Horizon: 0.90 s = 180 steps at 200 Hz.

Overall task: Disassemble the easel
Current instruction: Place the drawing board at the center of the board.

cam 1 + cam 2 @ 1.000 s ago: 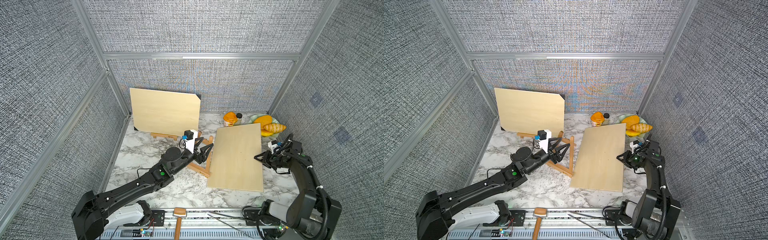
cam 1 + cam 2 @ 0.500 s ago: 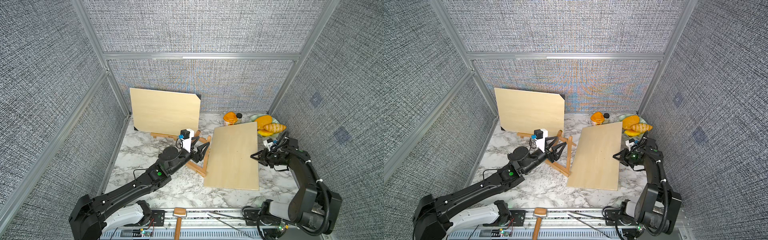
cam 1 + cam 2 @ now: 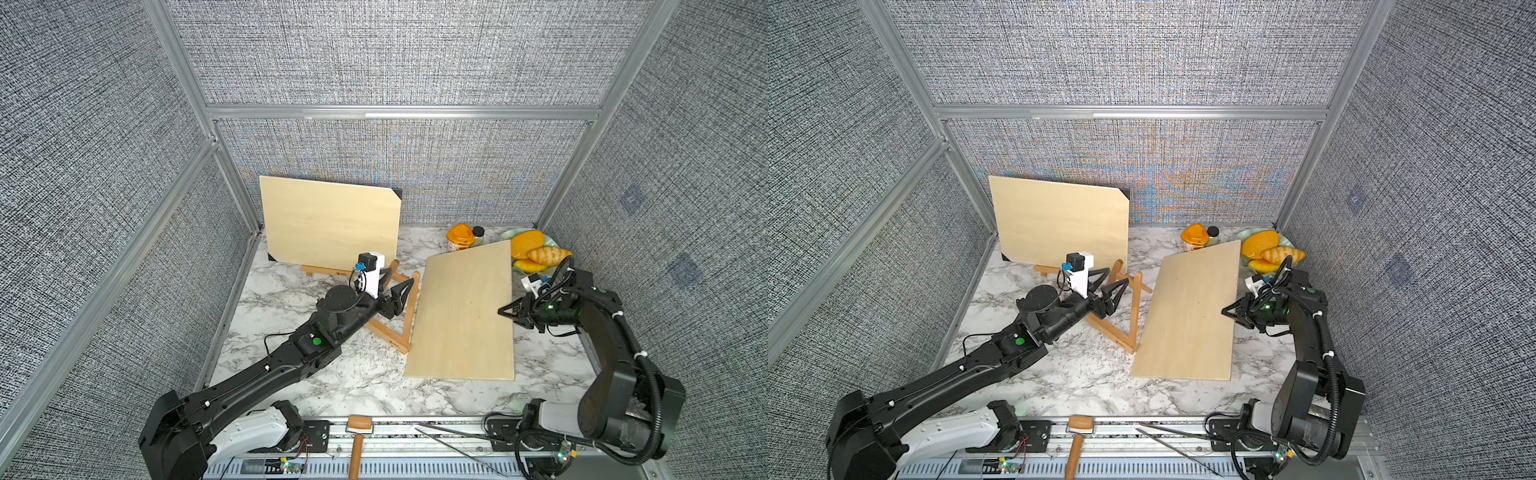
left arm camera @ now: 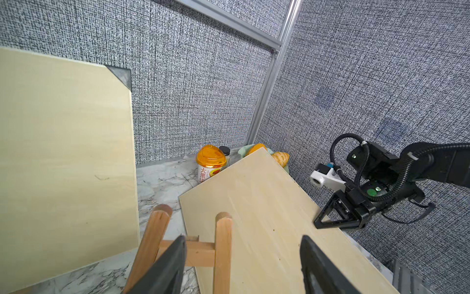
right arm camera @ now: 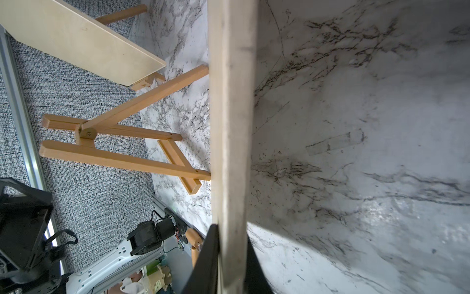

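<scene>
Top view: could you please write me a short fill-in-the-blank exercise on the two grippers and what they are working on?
The right gripper is ___ on the edge of the tilted board.
The left gripper, by the easel, has its jaws ___.
The cup behind the tilted board has an ___ lid.
Missing words: shut; open; orange.

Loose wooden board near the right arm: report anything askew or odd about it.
The board is askew. It lies slanted, with its right edge raised off the marble table and pinched in the right gripper. Its opposite edge meets the small easel. Nothing looks spilled or broken.
</scene>
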Motion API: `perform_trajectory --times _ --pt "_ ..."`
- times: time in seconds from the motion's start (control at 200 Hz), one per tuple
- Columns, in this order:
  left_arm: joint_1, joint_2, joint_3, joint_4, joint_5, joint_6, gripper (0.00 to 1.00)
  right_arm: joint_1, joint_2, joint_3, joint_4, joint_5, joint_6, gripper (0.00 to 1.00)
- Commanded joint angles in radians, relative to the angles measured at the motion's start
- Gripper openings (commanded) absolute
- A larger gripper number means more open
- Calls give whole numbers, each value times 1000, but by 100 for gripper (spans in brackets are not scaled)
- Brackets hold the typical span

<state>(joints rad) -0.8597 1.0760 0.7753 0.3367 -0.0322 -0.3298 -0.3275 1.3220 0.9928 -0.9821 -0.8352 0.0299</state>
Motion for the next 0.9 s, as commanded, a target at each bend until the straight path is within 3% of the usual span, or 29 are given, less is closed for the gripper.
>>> perform_trajectory --times 0.0,0.225,0.425,0.515,0.58,0.895 --pt "8 -7 20 -39 4 26 71 2 -4 23 -85 31 -39 0" --pt "24 -14 31 -68 30 40 72 2 20 1 -73 -26 -33 0" --pt "30 -12 13 -56 34 41 72 -5 101 28 -98 87 -32 0" --pt "32 -10 8 -48 33 41 72 -7 130 14 -75 90 -22 18" --pt "34 -8 7 -45 34 43 72 -7 149 5 -52 94 -14 25" --pt "40 -19 -7 -45 24 49 73 -7 237 34 -12 110 1 32"
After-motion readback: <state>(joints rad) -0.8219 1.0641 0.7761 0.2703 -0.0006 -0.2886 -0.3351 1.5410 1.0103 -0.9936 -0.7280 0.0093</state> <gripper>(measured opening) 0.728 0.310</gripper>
